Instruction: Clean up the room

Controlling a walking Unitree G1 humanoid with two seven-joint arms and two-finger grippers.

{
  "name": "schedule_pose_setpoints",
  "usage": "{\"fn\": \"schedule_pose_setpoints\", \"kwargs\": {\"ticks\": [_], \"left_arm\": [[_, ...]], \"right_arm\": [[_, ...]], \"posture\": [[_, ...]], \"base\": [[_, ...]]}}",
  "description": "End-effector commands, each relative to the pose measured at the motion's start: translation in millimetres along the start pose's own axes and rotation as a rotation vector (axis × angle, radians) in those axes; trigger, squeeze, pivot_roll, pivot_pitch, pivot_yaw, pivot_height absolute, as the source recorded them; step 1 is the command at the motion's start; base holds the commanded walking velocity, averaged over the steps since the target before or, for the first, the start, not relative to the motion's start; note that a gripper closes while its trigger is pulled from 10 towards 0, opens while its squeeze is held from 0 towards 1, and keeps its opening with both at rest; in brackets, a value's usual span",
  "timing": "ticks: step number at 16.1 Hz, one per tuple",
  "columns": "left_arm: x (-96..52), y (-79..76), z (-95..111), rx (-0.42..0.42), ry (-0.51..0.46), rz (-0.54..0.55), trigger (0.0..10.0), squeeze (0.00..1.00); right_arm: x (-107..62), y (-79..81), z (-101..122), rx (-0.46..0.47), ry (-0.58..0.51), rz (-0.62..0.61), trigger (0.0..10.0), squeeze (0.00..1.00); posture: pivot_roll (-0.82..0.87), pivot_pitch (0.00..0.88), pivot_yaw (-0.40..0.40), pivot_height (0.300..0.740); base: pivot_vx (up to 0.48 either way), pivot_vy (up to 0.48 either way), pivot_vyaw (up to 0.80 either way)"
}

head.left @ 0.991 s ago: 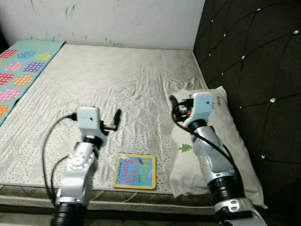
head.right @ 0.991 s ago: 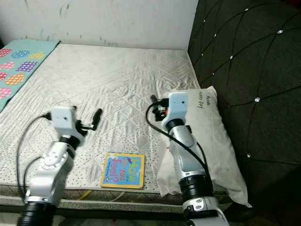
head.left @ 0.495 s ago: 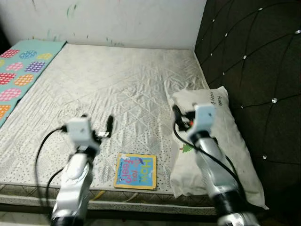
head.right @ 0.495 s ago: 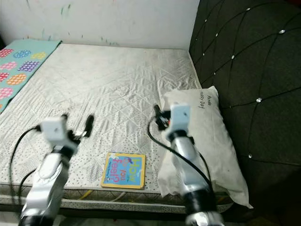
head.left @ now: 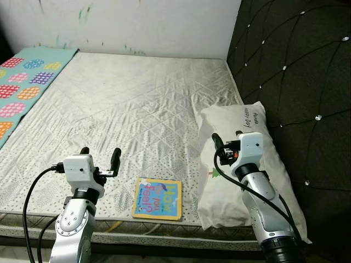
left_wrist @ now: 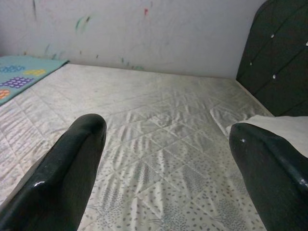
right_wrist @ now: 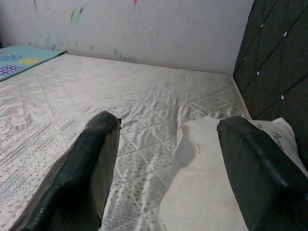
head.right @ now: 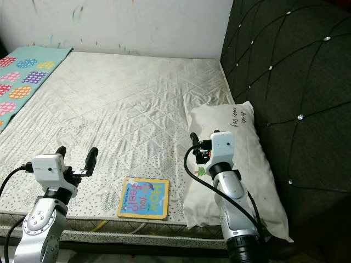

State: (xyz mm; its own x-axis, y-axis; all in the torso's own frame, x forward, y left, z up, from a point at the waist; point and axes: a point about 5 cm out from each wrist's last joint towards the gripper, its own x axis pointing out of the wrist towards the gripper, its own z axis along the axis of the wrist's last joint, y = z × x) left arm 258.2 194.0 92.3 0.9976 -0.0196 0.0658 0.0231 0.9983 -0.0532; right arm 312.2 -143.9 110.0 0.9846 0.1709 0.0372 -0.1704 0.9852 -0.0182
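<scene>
1. A big bed (head.left: 137, 104) has a white quilted cover with little dots on it.
2. A small picture book (head.left: 158, 199) lies flat on the bed, near the front edge. Its cover is blue and yellow with big letters.
3. A white pillow (head.left: 258, 159) lies on the right side of the bed. It rests against the dark padded headboard (head.left: 296, 71). The pillow has a little green tree shape and some writing on it.
4. A blue-green blanket (head.left: 22, 82) with bright spotty shapes lies along the far left side of the bed.
5. A white wall (head.left: 137, 24) with small paint marks stands behind the bed.
6. The left gripper (head.left: 100, 156) is up in the air over the bed, to the left of the book. Its two black fingers (left_wrist: 62, 168) are spread wide apart, and there is nothing between them.
7. The right gripper (head.left: 220, 145) is up in the air over the near end of the pillow, to the right of the book. Its two black fingers (right_wrist: 82, 173) are spread wide apart too, and they hold nothing.
8. The book lies between the two arms. Neither gripper touches it.
9. In the right wrist view, the edge of the pillow shows between the two fingers, with the bed cover beside it.
10. A yellow cord (head.left: 112, 226) shows at the front edge of the bed, under the mattress top.
</scene>
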Motion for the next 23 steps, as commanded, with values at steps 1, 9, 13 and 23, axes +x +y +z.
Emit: {"fn": "schedule_pose_setpoints", "kwargs": {"ticks": [1, 9, 13, 23], "left_arm": [[1.7, -1.6, 6.3, 0.01, -0.027, -0.014, 10.0, 0.0], [1.7, -1.6, 6.3, 0.01, -0.027, -0.014, 10.0, 0.0], [-16.4, -12.8, -8.8, -0.105, 0.058, 0.036, 10.0, 0.0], [-13.5, -17.1, -7.4, -0.129, 0.076, 0.039, 10.0, 0.0]], "right_arm": [[0.7, -2.8, 6.6, -0.004, -0.021, -0.003, 10.0, 0.0], [0.7, -2.8, 6.6, -0.004, -0.021, -0.003, 10.0, 0.0], [-4.8, 0.3, 5.8, 0.027, 0.021, 0.004, 10.0, 0.0], [-4.4, 6.8, 7.1, 0.037, 0.037, 0.039, 10.0, 0.0]], "posture": [[-0.09, 0.0, -0.022, 0.74], [-0.09, 0.0, -0.022, 0.74], [-0.1, 0.0, -0.064, 0.74], [-0.11, 0.0, -0.063, 0.74]], "base": [[0.0, 0.0, 0.0], [0.0, 0.0, 0.0], [0.0, 0.0, -0.34], [0.0, 0.239, -0.24]]}}
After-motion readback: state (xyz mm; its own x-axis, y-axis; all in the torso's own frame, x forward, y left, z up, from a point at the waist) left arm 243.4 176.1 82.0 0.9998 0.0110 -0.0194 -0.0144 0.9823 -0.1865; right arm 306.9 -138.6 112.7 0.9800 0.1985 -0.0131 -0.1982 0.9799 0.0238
